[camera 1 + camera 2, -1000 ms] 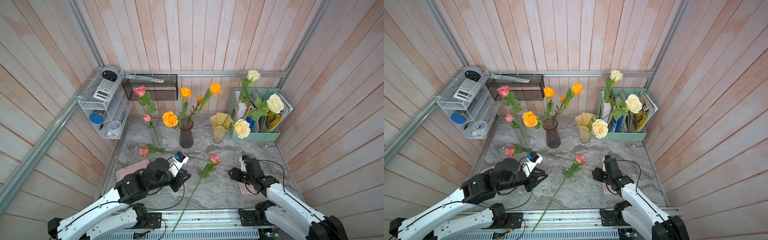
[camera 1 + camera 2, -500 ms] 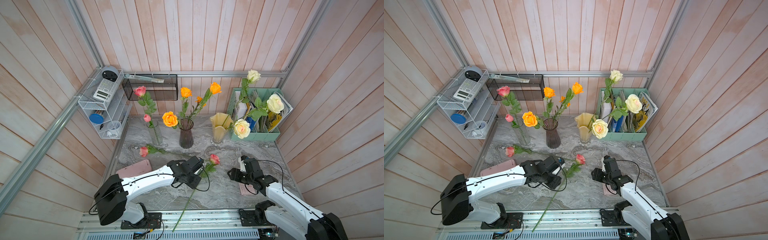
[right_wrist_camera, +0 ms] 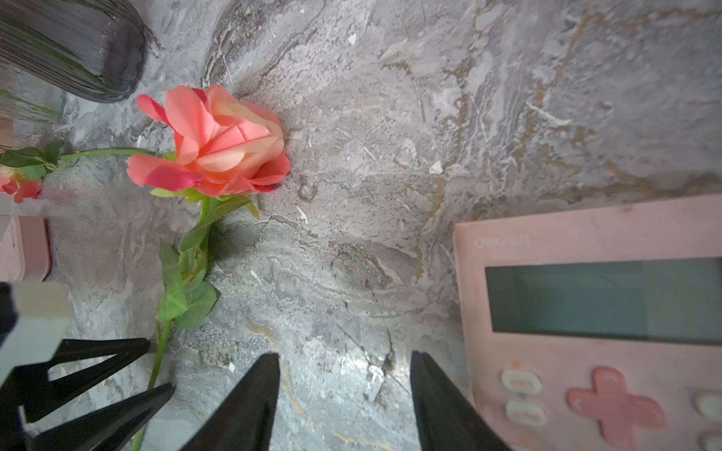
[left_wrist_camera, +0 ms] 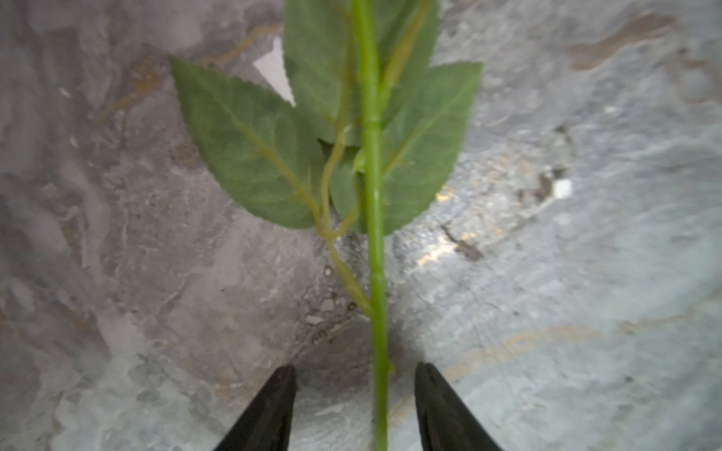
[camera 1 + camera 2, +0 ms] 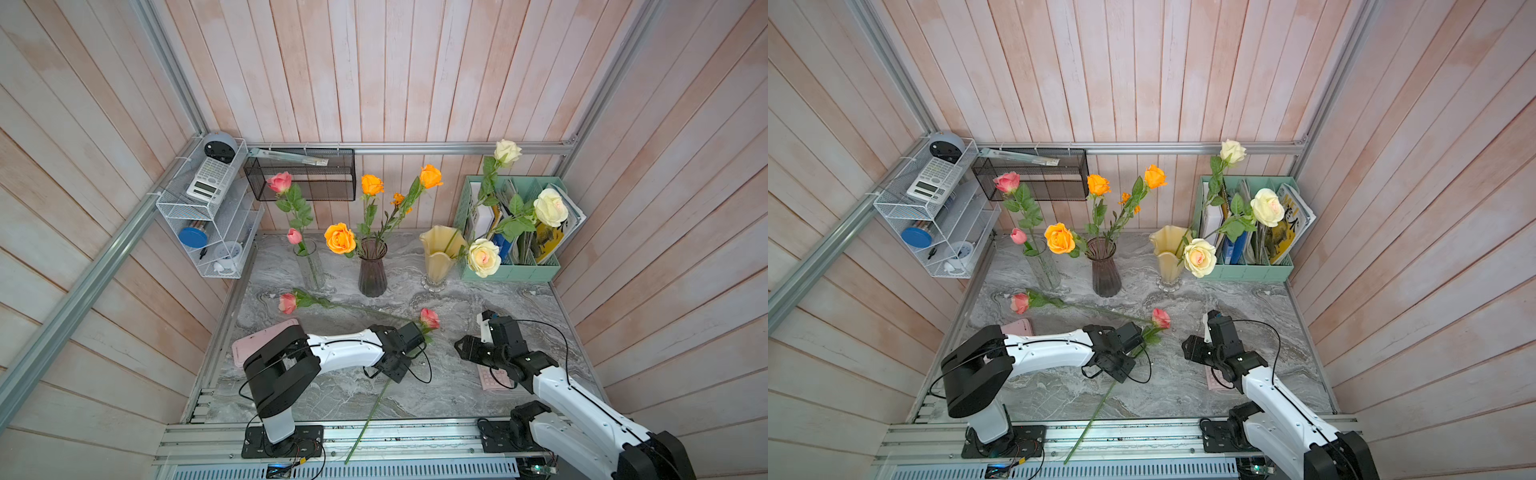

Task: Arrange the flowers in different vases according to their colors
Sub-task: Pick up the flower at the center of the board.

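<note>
Pink rose (image 5: 429,319) lies flat on the marble tabletop (image 5: 478,299), head toward one o'clock, stem (image 4: 373,195) trailing to seven. Left gripper (image 4: 353,371) straddles that stem, jaws partly apart, neither finger pinching it. Right gripper (image 3: 344,359), at four o'clock from the bloom, hangs half open and empty beside a pink calculator (image 3: 586,304).

In a top view, a clear vase (image 5: 1044,266) with pink roses (image 5: 1006,182), a purple vase (image 5: 1105,272) with orange roses (image 5: 1059,238) and a yellow vase (image 5: 1168,262) with cream roses (image 5: 1200,257) stand in a row at mid-frame, and below them the left gripper (image 5: 1129,347) hangs over the stem of a loose pink rose (image 5: 1160,318) lying on the marble table (image 5: 1246,299).
</note>
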